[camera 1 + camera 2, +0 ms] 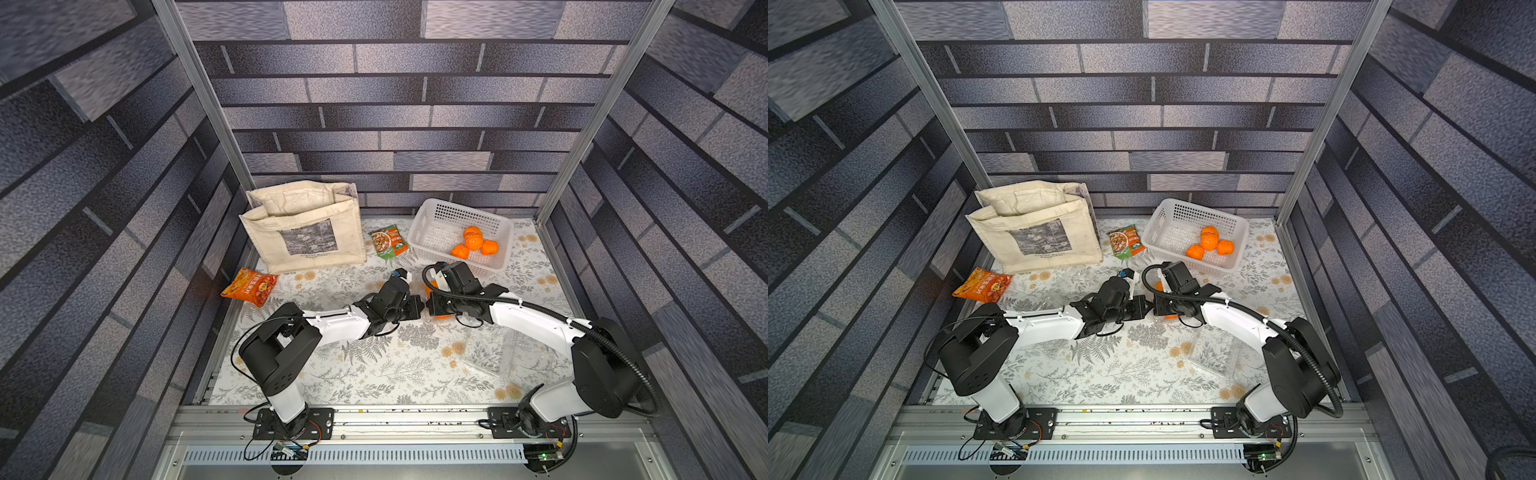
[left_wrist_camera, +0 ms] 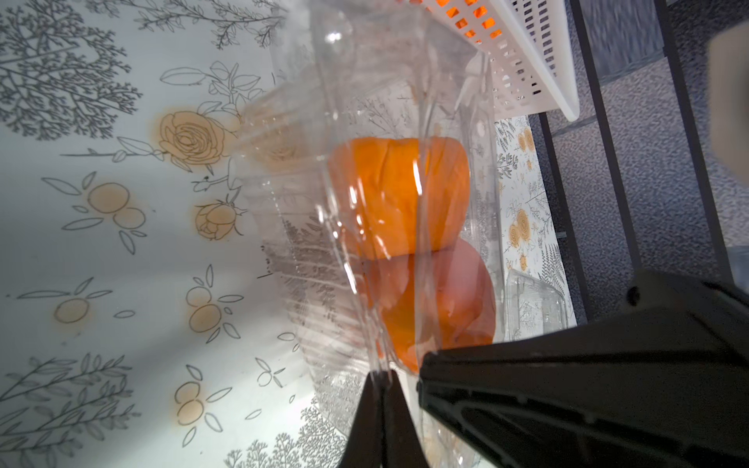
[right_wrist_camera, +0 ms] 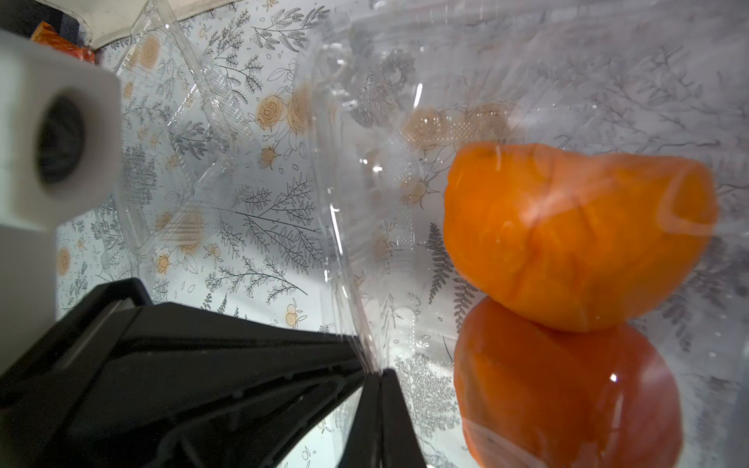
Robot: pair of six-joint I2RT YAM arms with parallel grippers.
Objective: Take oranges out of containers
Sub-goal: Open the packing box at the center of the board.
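Observation:
A clear container (image 2: 308,283) with two oranges (image 2: 397,194) (image 2: 437,308) inside sits mid-table. My left gripper (image 2: 383,375) is shut on a thin plastic edge of it. From the opposite side my right gripper (image 3: 375,372) is shut on another edge of this container (image 3: 364,121), its oranges (image 3: 567,235) close by. In both top views the two grippers (image 1: 420,308) (image 1: 430,305) meet tip to tip, and the arms hide most of the box, with only bits of orange (image 1: 433,286) (image 1: 1170,316) showing. Several more oranges (image 1: 473,243) lie in the white basket (image 1: 432,208).
An empty clear container (image 1: 490,353) lies at the front right under the right arm. Another empty container (image 3: 170,121) lies to the left. A cloth tote bag (image 1: 303,232) stands at the back left. A green packet (image 1: 388,241) and an orange snack packet (image 1: 249,286) lie nearby.

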